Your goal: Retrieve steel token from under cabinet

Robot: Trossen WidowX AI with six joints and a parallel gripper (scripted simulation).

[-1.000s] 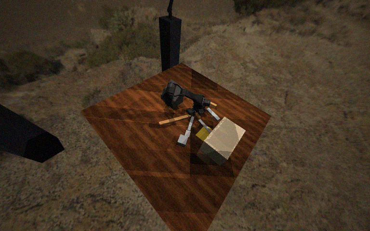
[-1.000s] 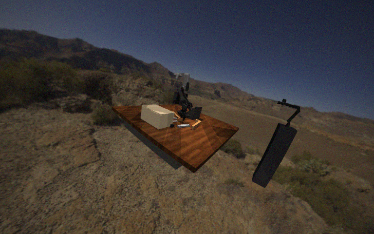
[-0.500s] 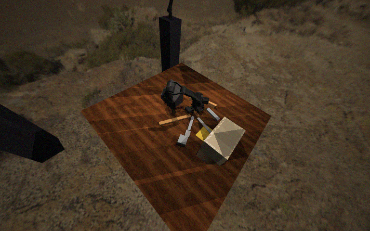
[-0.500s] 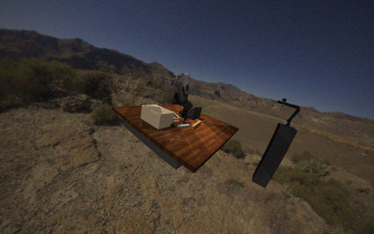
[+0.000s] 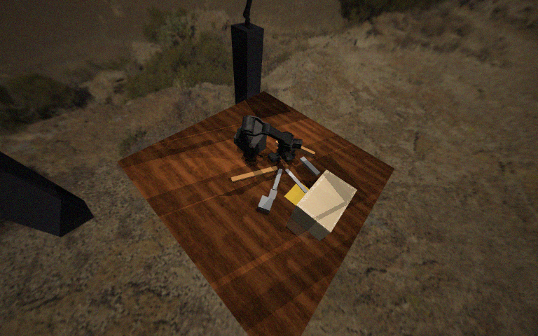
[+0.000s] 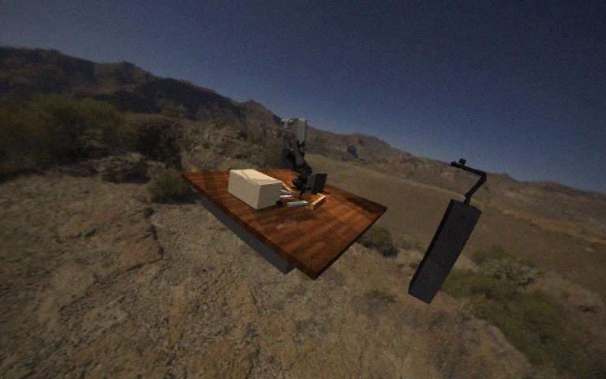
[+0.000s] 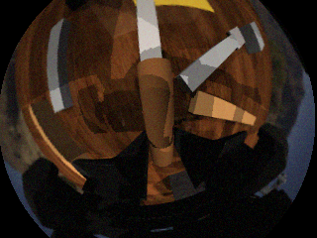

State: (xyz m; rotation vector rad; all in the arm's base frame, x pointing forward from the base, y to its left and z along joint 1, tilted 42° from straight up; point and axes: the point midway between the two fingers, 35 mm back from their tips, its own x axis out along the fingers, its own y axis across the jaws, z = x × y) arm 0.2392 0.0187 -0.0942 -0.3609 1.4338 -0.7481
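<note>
My gripper (image 5: 280, 157) (image 6: 302, 186) (image 7: 158, 130) is low over the table and shut on the brown handle of a long thin rod (image 5: 295, 179) (image 7: 149, 34). The rod's grey far end reaches over the yellow marked area (image 5: 293, 194), towards the foot of the beige cabinet (image 5: 326, 197) (image 6: 253, 187). The steel token is not visible in any view. The cabinet's vent slots do not show.
A grey tool with a block head (image 5: 268, 199) (image 7: 214, 61) lies left of the marked area. A wooden stick (image 5: 253, 173) (image 7: 221, 109), a short grey bar (image 5: 309, 165) (image 7: 58, 69) and another wooden stick (image 5: 307, 150) lie around the gripper. A black pillar (image 5: 246, 58) stands behind the table.
</note>
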